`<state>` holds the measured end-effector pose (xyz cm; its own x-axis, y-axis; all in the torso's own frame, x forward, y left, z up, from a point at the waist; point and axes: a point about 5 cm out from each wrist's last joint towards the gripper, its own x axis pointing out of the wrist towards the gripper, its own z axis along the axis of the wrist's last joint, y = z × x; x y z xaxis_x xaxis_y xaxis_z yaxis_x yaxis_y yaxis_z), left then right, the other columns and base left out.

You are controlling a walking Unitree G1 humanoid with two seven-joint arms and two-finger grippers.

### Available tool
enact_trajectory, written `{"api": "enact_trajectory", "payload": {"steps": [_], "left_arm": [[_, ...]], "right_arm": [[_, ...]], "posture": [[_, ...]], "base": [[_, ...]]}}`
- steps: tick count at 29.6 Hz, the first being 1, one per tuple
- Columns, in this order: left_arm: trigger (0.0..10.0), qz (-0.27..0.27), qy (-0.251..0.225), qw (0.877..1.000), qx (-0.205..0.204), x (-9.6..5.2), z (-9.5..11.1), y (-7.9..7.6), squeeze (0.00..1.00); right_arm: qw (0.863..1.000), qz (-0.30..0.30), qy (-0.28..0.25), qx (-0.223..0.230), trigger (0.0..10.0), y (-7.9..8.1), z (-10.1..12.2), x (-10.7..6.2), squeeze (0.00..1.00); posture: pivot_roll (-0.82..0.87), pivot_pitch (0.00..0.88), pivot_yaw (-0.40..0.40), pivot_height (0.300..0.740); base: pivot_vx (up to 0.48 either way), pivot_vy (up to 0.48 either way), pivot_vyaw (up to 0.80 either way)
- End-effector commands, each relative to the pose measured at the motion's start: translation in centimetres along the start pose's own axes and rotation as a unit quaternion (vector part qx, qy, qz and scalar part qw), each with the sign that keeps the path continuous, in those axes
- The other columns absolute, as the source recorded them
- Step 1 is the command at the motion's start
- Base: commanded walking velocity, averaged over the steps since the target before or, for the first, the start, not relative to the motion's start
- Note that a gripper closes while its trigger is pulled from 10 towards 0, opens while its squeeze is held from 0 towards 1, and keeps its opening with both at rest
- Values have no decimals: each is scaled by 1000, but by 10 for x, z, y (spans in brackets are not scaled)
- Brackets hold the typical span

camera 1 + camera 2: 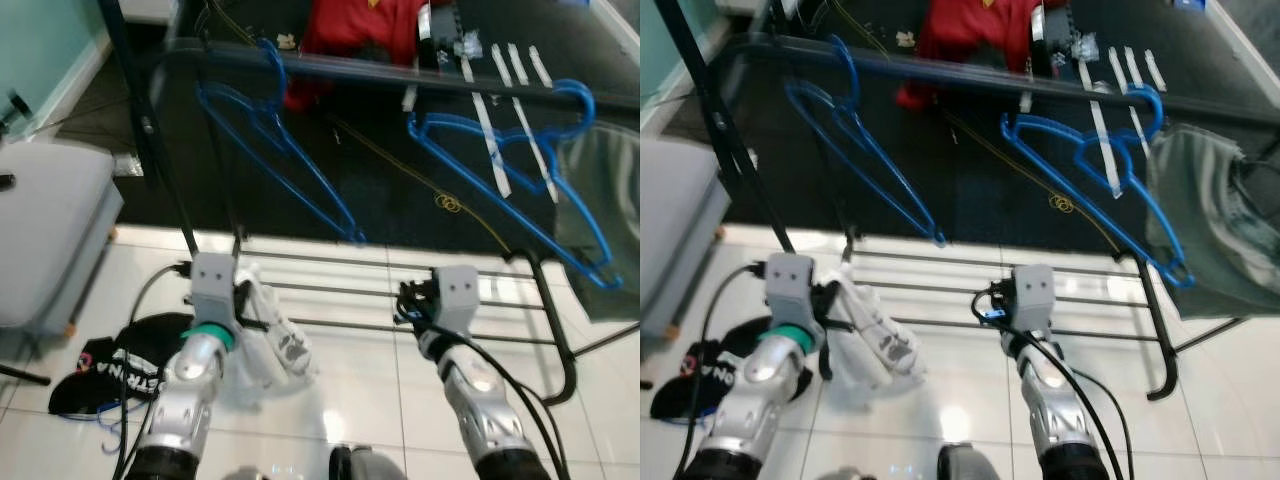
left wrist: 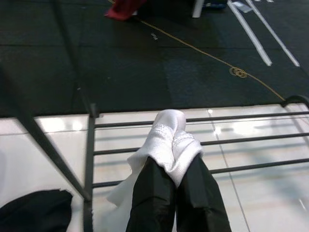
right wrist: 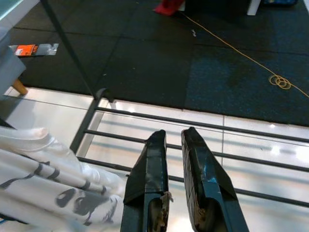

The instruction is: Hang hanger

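Note:
Two blue hangers hang from the black top rail [image 1: 350, 68] of a clothes rack: one on the left [image 1: 290, 165] and one on the right [image 1: 500, 190]. Below them, my left gripper [image 2: 169, 166] is shut on a white garment [image 2: 169, 135] that bunches over its fingertips and droops toward the floor [image 1: 275, 340]. My right gripper [image 3: 174, 137] is slightly open with nothing in it. It sits just above the rack's low horizontal bars [image 3: 231, 128], to the right of the white garment.
A grey garment [image 1: 1210, 220] hangs at the rack's right end. Red cloth [image 1: 360, 25] lies beyond the rail on the dark mat, with a yellow cord [image 1: 450, 203]. A black printed cloth [image 1: 120, 365] lies on the white tiles at left, beside a grey seat [image 1: 50, 230].

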<state>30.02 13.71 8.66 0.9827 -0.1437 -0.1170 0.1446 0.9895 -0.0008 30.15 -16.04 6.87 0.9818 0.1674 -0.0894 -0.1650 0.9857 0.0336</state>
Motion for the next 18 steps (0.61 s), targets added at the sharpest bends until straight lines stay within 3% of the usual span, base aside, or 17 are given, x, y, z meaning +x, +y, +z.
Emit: {"api": "enact_trajectory", "payload": {"steps": [1, 14, 18], "left_arm": [[10000, -1, 2, 1000, 0, -3, -4, -2, 0], [10000, -3, 3, 1000, 3, -2, -4, -3, 0], [10000, -6, 4, 1000, 3, -1, -4, -5, 0]], "right_arm": [[1000, -10, 14, 4, 10000, -5, -9, -6, 0], [1000, -22, 6, 2, 10000, -7, -7, -8, 0], [996, -71, -51, 1, 10000, -18, 7, -12, 0]], "posture": [[-34, 111, -3, 740], [-45, 111, 2, 740], [-46, 114, 5, 740]], "base": [[0, 0, 0], [0, 0, 0], [0, 0, 0]]}}
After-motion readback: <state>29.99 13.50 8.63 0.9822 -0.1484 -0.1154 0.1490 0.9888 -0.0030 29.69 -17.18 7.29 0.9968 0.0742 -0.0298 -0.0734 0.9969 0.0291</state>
